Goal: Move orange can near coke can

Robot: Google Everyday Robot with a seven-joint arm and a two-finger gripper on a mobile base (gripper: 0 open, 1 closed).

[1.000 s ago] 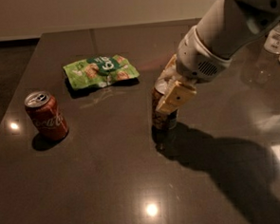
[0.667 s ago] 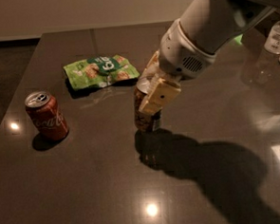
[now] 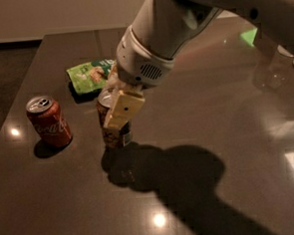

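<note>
The orange can stands upright a little left of the middle of the dark table. Its silver top sits under the wrist of the arm and its brown lower body shows below. The gripper comes down on it from the upper right, jaws pinching the can at its upper half. One cream finger lies flat across the front of the can, and the other is hidden behind it. Whether the can's base rests on the table or hangs just above it cannot be told; a dark shadow spreads from its foot toward the lower right.

The coke can stands upright to the left of the orange can, near it but apart, with bare table between them, and its white lettering faces the camera. Behind both cans, toward the far edge, a green snack bag lies flat, partly covered from view by the wrist. Small bright light spots reflect off the glossy tabletop.
</note>
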